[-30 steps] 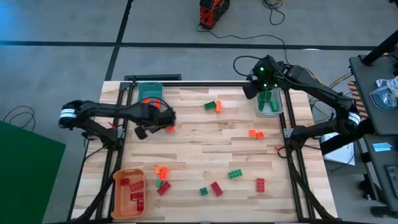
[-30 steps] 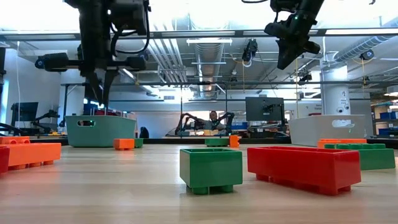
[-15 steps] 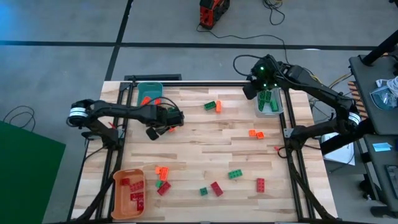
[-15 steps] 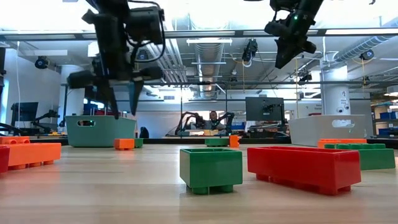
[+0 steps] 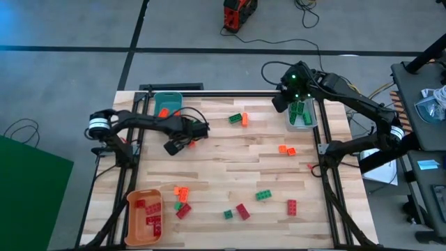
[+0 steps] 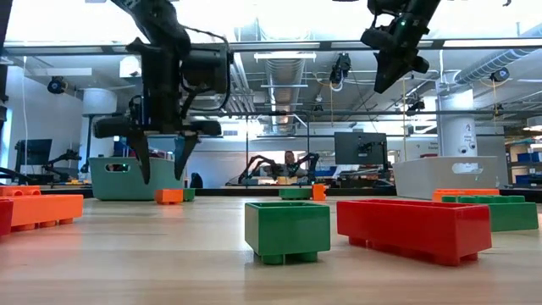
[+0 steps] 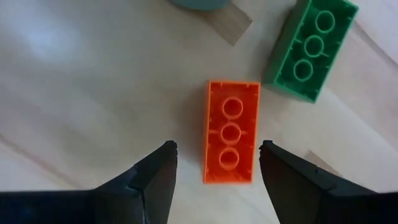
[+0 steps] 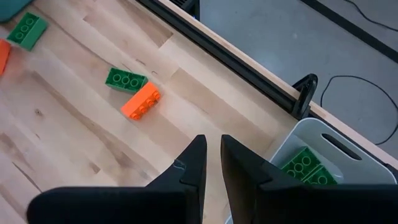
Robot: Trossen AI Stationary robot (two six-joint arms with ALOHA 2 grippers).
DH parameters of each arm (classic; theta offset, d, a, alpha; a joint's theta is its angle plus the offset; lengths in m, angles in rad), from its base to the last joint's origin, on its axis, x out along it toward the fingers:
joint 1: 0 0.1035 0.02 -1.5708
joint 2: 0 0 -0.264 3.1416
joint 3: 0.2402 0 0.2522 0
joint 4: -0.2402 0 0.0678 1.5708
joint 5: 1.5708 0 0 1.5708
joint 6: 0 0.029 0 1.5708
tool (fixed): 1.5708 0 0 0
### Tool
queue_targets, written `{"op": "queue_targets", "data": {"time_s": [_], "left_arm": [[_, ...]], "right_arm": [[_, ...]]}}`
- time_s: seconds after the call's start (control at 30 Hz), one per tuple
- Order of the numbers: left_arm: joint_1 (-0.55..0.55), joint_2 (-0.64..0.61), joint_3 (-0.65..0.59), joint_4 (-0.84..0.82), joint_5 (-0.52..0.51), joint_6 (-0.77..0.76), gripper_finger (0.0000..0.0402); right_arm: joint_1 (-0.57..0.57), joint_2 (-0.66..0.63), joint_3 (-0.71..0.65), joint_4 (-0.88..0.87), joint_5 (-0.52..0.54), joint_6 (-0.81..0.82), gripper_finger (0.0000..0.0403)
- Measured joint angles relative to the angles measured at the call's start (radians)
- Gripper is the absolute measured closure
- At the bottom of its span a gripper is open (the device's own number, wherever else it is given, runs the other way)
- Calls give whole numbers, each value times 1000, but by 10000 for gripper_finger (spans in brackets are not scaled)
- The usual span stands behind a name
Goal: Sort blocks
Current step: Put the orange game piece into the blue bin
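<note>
L gripper [image 7: 214, 163] fingers spread wide, empty, straddling an orange brick [image 7: 231, 131] w/ 3 round holes facing cam; green brick [image 7: 311, 48] just beside, apart. Both lie near teal bin [image 5: 167, 102], bare wood round them. L arm stretched in from table's left edge. R gripper [image 8: 211, 160] nearly closed, empty, by grey bin [image 5: 302, 115] holding green bricks at far R corner.

Grey concrete floor [image 5: 70, 63] around the table, dark seam lines across it (green panel [image 5: 31, 188] at 8 o'clock). Ceiling ducts [image 6: 284, 72], bright overhead light.
</note>
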Motion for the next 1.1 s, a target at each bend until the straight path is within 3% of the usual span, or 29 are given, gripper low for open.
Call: {"op": "queue_targets", "data": {"time_s": [0.23, 0.83, 1.1], "left_arm": [[36, 51, -1, 93, 0, 69, 196], [40, 134, 1, 104, 65, 123, 198], [40, 135, -1, 100, 61, 163, 260]], "right_arm": [[0, 0, 0, 0, 0, -3, 364], [0, 0, 0, 0, 0, -2, 364], [0, 0, 0, 0, 0, 4, 364]]}}
